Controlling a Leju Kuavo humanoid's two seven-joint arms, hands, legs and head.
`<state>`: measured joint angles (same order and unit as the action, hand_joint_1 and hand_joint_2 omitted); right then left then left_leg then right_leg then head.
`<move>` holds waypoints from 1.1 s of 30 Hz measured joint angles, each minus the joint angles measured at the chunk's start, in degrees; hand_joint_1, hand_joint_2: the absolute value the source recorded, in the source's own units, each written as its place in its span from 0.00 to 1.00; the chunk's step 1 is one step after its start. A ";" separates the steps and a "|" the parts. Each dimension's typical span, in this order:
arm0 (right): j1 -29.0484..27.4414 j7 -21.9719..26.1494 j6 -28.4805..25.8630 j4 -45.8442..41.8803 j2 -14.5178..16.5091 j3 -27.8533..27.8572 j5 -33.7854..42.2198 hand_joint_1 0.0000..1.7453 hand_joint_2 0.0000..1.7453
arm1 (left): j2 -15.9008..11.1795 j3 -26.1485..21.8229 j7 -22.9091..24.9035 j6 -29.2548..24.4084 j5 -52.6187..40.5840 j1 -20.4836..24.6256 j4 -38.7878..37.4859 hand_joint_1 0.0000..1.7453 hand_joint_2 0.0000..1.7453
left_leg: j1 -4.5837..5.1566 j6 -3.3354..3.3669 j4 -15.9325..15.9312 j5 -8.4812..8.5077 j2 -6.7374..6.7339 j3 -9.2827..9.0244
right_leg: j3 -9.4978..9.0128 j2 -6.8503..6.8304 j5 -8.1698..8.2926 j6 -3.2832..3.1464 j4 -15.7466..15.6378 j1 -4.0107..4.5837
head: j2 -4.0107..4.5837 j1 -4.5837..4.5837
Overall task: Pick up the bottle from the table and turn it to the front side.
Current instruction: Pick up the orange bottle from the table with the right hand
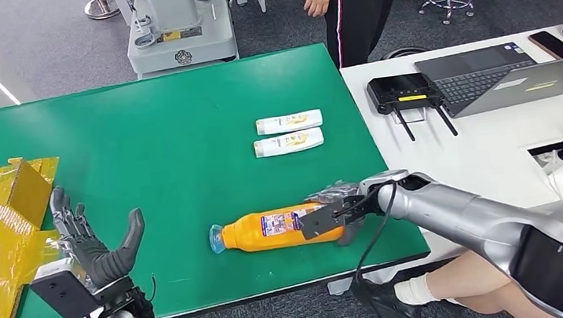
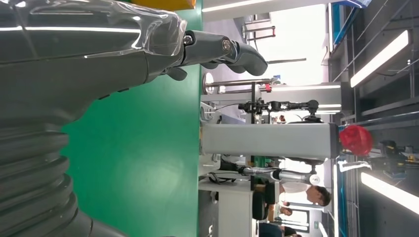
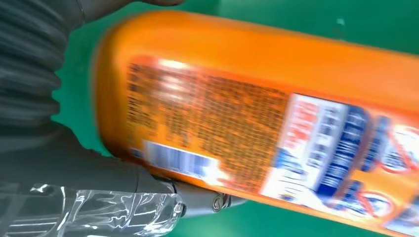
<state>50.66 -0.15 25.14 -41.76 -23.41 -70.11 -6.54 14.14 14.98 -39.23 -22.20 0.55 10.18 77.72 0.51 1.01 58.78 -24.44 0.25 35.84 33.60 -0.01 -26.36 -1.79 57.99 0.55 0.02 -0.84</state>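
Bottle (image 1: pixel 279 229) lies by right hand (image 1: pixel 337 210); left hand (image 1: pixel 95 246) spread.

You are in a robotics lab: a green worktop (image 1: pixel 142 142), a laptop (image 1: pixel 506 76) alongside, machine bases (image 1: pixel 179 27) behind.

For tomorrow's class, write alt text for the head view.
The robot's right hand is at the base of an orange bottle lying on a green table. Its left hand hovers open; two white tubes lie beyond.

Head view high, downward; wrist views close, sharing green table (image 1: pixel 166 139).
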 joint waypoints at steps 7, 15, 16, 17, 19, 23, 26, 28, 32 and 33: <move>0.93 0.38 -0.21 3.51 2.64 -1.13 -0.01 0.00 1.00 | 0.02 0.36 -0.09 -0.01 0.07 0.41 -0.87 0.00 1.00 | -0.01 0.00 0.00 0.00 -0.01 0.00 | 0.00 0.02 0.00 0.00 -0.01 0.01 | 0.00 0.00; 0.72 2.01 -3.54 4.58 3.32 -1.78 -0.74 0.00 1.00 | 0.02 0.36 -0.15 0.34 0.09 0.83 -1.48 0.00 1.00 | -0.01 0.00 0.01 0.00 -0.02 -0.02 | -0.03 0.03 0.02 0.02 -0.01 0.00 | 0.00 0.00; 0.67 2.15 -4.12 4.59 3.44 -1.86 -1.25 0.00 1.00 | 0.02 0.36 -0.15 0.43 0.10 0.95 -1.56 0.00 1.00 | -0.01 0.00 0.01 0.00 -0.02 -0.02 | -0.03 0.04 0.03 0.03 -0.01 0.00 | 0.00 -0.01; 0.65 2.23 -4.67 4.58 3.59 -1.95 -1.79 0.00 1.00 | 0.03 0.36 -0.14 0.51 0.10 1.04 -1.62 0.00 1.00 | -0.01 0.00 0.01 0.00 -0.03 -0.03 | -0.04 0.06 0.04 0.03 -0.01 0.00 | 0.00 -0.01; 0.80 2.29 -5.55 4.58 4.03 -2.14 -2.73 0.00 1.00 | 0.05 0.37 -0.03 0.60 0.10 1.18 -1.71 0.00 1.00 | -0.01 0.00 0.01 0.00 -0.07 -0.04 | -0.04 0.12 0.07 0.04 -0.01 0.00 | 0.00 0.00; 1.54 2.34 -5.92 4.65 5.20 -2.46 -3.35 0.49 1.00 | 0.10 0.39 0.21 0.61 0.09 1.40 -1.78 0.00 1.00 | -0.01 0.00 0.01 0.01 -0.10 -0.04 | -0.03 0.13 0.07 0.03 0.00 0.00 | 0.00 0.00; 2.10 2.81 -5.44 4.65 6.10 -2.57 -3.23 1.00 1.00 | 0.12 0.42 0.22 0.63 0.09 1.42 -1.80 0.00 1.00 | -0.01 0.00 0.01 0.01 -0.09 -0.04 | -0.03 0.12 0.07 0.03 0.00 0.01 | 0.00 0.01; 2.28 3.11 -4.99 4.66 6.67 -2.65 -3.14 1.00 1.00 | 0.18 0.46 0.22 0.64 0.09 1.43 -1.81 0.00 1.00 | -0.01 0.00 0.01 0.01 -0.08 -0.03 | -0.02 0.10 0.06 0.03 0.01 0.01 | 0.00 0.00; 2.40 3.63 -5.23 5.19 8.14 -2.73 -2.94 1.00 1.00 | 0.28 0.67 0.34 0.40 0.19 1.76 -1.95 0.00 1.00 | -0.01 0.00 0.01 0.00 -0.08 -0.01 | -0.01 0.13 0.06 0.04 0.01 0.01 | 0.01 0.00; 2.38 3.87 -5.50 5.52 8.63 -2.73 -2.79 1.00 1.00 | 0.31 0.73 0.37 0.23 0.24 1.89 -1.97 0.00 1.00 | -0.01 0.00 0.01 0.00 -0.09 -0.01 | 0.00 0.13 0.06 0.04 0.00 0.01 | 0.01 0.00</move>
<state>53.04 3.72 19.63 -36.24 -14.78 -72.83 -9.32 14.45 15.71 -38.87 -21.97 0.79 12.07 75.75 0.50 1.01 58.79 -24.43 0.16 35.83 33.60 0.12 -26.30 -1.74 58.00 0.55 0.03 -0.84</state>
